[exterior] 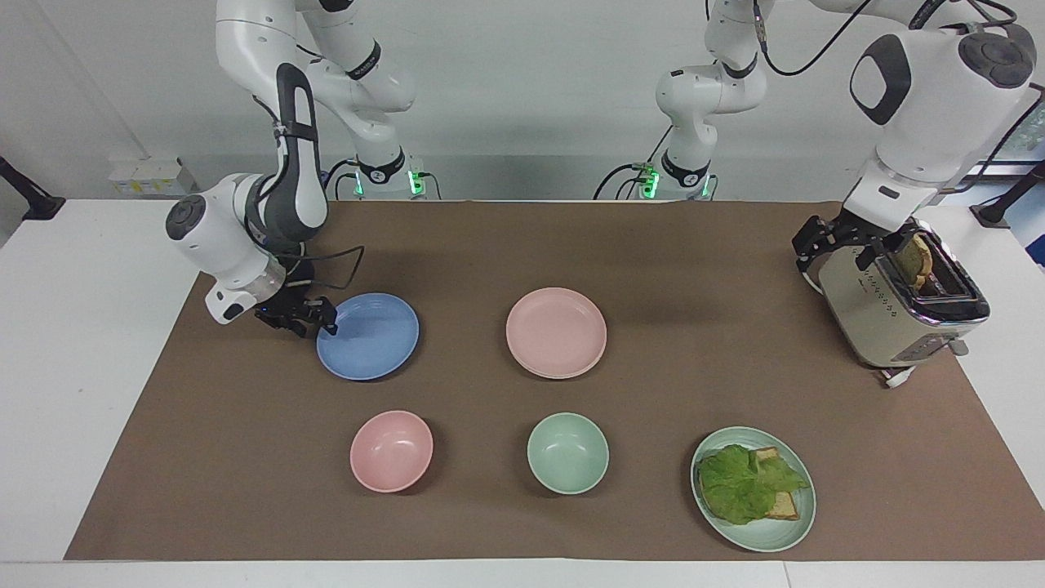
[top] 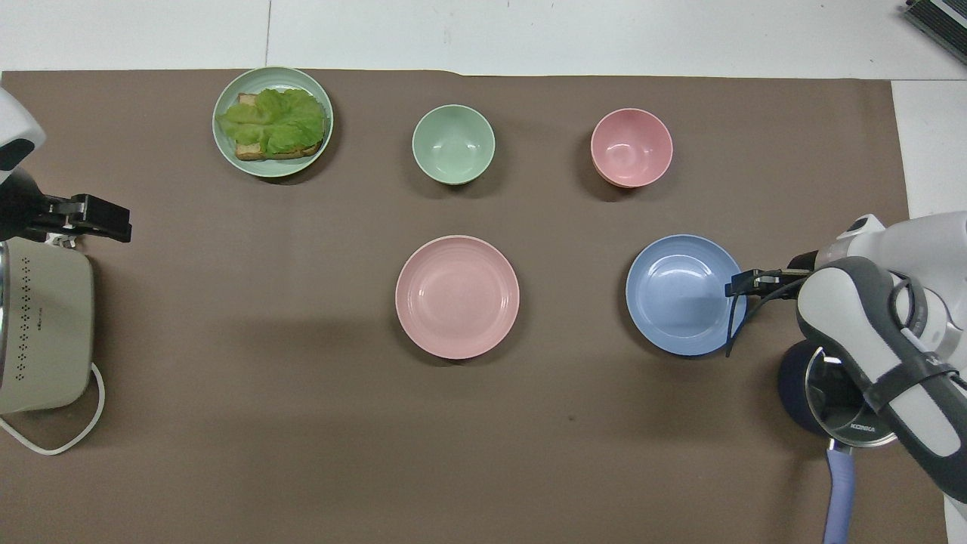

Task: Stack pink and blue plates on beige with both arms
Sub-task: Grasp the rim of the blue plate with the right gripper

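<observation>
The right gripper (exterior: pixel 320 320) sits at the rim of the blue plate (exterior: pixel 367 336) toward the right arm's end of the table; its fingers are partly open, though I cannot tell whether they are moving. The pink plate (exterior: pixel 556 331) lies beside the blue one, on the table. The left gripper (exterior: pixel 833 242) hangs open over the toaster (exterior: pixel 898 302).

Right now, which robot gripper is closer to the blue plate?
The right gripper, at the blue plate's rim on the right arm's end. The left gripper is over the toaster, at the table's left-arm end.
</observation>
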Controlling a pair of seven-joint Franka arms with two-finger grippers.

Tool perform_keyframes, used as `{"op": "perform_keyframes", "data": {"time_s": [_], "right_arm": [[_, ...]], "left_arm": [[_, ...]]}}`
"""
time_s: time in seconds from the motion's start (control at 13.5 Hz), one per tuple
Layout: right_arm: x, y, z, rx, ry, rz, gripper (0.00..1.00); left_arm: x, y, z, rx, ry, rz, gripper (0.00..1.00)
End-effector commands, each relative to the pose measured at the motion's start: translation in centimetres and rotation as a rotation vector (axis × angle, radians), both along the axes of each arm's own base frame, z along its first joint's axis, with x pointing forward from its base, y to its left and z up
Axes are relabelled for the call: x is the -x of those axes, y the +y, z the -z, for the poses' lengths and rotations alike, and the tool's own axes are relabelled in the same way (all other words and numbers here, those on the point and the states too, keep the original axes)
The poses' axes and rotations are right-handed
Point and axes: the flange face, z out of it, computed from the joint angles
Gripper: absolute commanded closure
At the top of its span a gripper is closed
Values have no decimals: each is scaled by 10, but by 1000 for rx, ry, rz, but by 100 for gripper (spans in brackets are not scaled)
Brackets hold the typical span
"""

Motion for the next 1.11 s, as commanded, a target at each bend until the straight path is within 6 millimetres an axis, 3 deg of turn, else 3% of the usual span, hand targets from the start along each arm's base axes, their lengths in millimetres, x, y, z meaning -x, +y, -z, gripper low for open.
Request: {"op": "perform_keyframes", "data": {"time_s": [0.0,0.07,0.22,0.52,0.66,0.81,0.89,1.03], "right_arm": [[3,-1,7,-19,-20,-1,48],[3,-1,8,-20,-18,4,61],[3,0,8,-21,-15,8,100],[3,-2,6,-27,-2,6,100],[2,12,-16,-40,7,-20,100],[0,41,-52,-46,10,-2,100],[-4,79,-74,-43,3,9,100],[-12,134,-90,-40,-3,44,100]], "left_arm": [[3,3,-7,-22,16,16,0],[6,2,-15,-20,-2,17,0],[7,0,-16,-9,-4,11,0],[7,1,-15,-8,-4,4,0],[7,1,-16,-9,-10,3,0],[7,1,-16,-8,-5,6,0],[7,1,-16,-9,-5,6,0],[7,2,-16,-8,-5,4,0]]}}
